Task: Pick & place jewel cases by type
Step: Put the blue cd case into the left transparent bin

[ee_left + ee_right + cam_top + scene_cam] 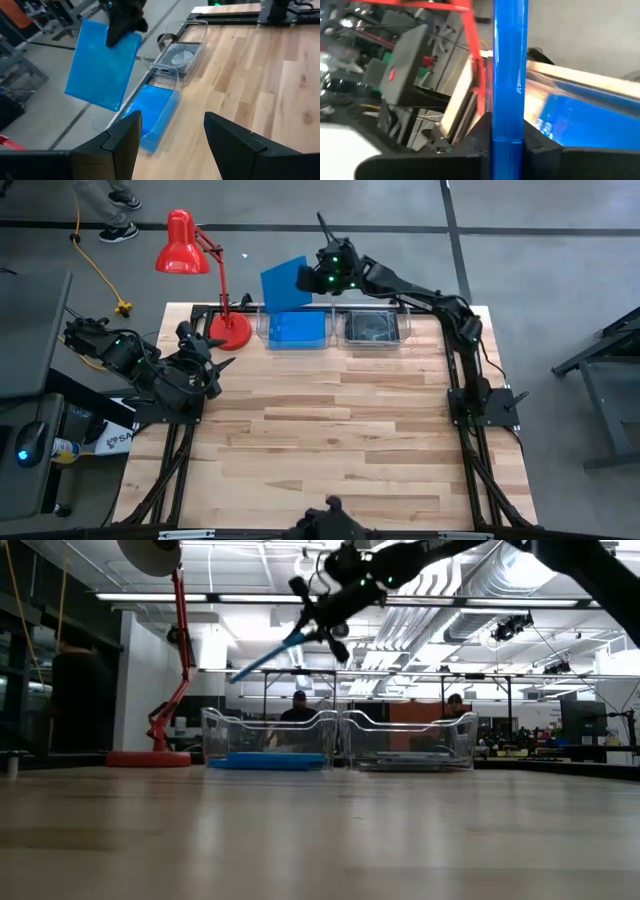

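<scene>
The right gripper (312, 277) has its fingertips covered by the blue case (286, 283) it clamps; in the right wrist view that case (510, 85) runs off the top and bottom edges, so only 1 thin edge shows. Below the gripper, the stack in the blue-filled bin (297, 330) cannot be counted. In the bin beside it (372, 328), the dark cases blur together, number unclear. The left gripper (172, 132) shows only 2 fingers (125, 140), cut off by the bottom edge. Beyond the bins in the low view, 2 people (300, 710) are too small and dark to make out.
</scene>
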### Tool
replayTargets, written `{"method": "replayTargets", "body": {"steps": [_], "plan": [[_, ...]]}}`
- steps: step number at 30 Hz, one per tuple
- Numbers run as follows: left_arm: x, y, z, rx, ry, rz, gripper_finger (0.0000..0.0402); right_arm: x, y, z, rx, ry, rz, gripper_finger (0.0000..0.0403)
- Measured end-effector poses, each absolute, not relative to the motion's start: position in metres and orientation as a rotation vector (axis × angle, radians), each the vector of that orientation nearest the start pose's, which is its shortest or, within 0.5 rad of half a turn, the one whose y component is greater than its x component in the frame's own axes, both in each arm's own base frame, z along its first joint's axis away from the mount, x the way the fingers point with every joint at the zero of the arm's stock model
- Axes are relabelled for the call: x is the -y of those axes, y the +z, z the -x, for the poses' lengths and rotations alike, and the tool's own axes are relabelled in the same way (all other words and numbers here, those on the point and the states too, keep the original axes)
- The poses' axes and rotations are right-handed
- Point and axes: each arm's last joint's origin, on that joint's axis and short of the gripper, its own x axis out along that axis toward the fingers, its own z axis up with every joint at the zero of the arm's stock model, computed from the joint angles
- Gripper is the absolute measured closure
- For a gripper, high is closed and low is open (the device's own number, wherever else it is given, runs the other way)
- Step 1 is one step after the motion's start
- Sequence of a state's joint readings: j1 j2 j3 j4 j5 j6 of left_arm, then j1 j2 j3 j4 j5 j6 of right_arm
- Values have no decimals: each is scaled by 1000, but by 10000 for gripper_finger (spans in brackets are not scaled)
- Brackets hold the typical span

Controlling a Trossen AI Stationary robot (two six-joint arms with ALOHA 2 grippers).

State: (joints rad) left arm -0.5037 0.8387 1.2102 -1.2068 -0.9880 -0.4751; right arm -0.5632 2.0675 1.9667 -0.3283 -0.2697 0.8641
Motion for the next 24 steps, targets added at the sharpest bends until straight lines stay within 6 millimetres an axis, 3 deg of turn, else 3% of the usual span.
{"method": "replayTargets", "body": {"steps": [9, 24], "plan": [[27, 384, -97, -478, 550, -60, 188, 272, 280, -423, -333, -498, -1182, 383], [26, 385, -94, -476, 531, -34, 188, 269, 268, -418, -422, -592, -1269, 383]]}}
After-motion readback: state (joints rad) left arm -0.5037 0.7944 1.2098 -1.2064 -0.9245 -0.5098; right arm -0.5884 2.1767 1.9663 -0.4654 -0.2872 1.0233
